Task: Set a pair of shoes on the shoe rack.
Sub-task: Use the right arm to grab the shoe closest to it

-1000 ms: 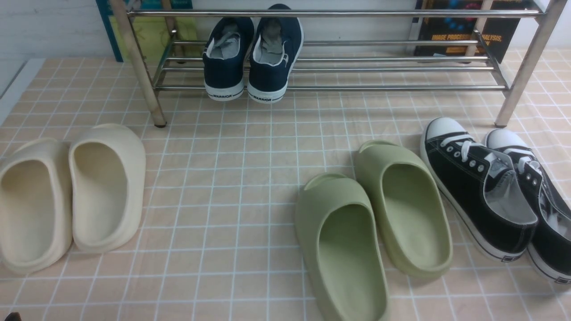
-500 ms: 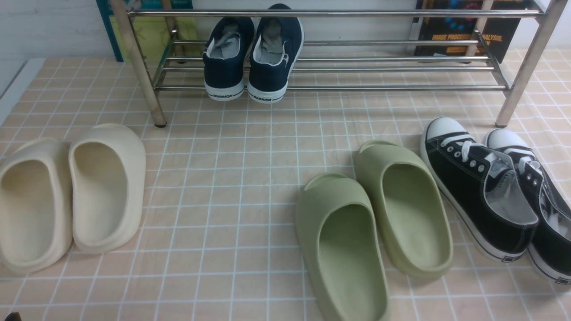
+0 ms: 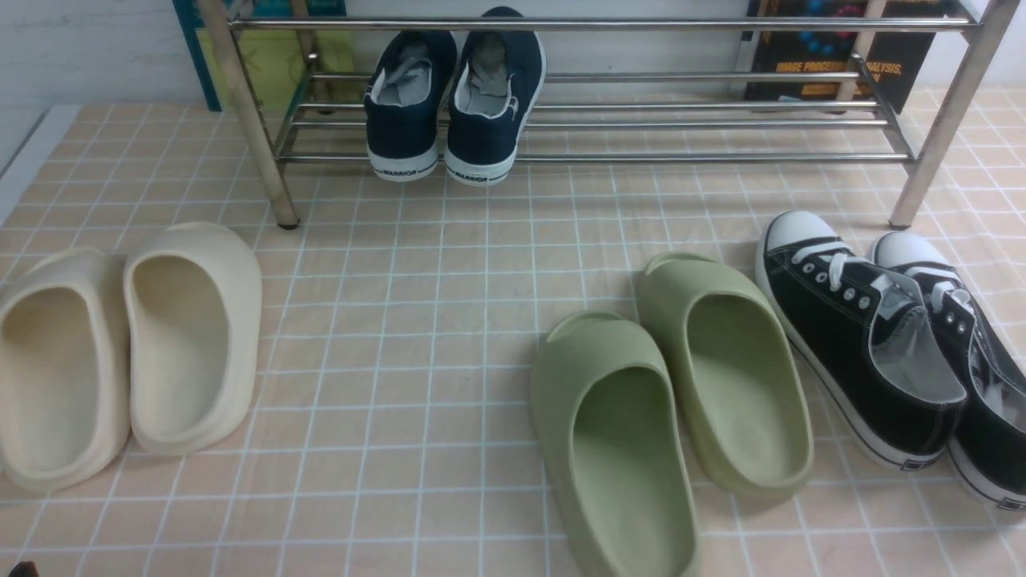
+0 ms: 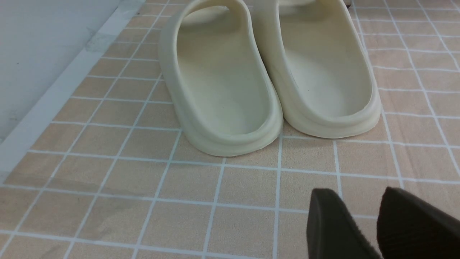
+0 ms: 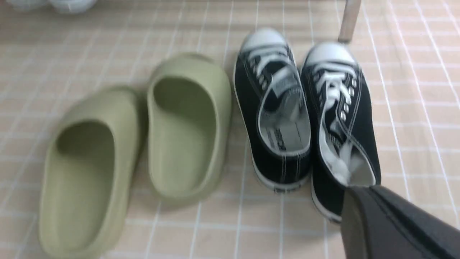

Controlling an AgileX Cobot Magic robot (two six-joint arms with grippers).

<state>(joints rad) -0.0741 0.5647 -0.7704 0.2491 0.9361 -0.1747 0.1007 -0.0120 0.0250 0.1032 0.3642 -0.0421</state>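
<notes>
Front view: the shoe rack (image 3: 593, 24), shiny silver tubes on upright legs, spans the back; navy sneakers (image 3: 489, 120) with WARRIOR on their white heel strips stand on its lower bars, heels outward; a dark book (image 3: 801, 56) behind shows partial writing, IMAGE PROCESS legible; the black canvas sneakers (image 3: 862, 336), with white rubber toe caps and laces, lie side by side on the peach checked floor (image 3: 417, 320) before the rack's right leg, just beside smooth olive foam slippers (image 3: 721, 361); cream foam slippers (image 3: 192, 336) lie at the left. Left wrist view: the left gripper (image 4: 357, 190) hovers behind the cream slippers' heels, dark fingers apart, nothing between. Right wrist view, blurred: the right gripper (image 5: 354, 201), fingers pressed together and empty, hangs near one sneaker's heel; insole print unreadable.
</notes>
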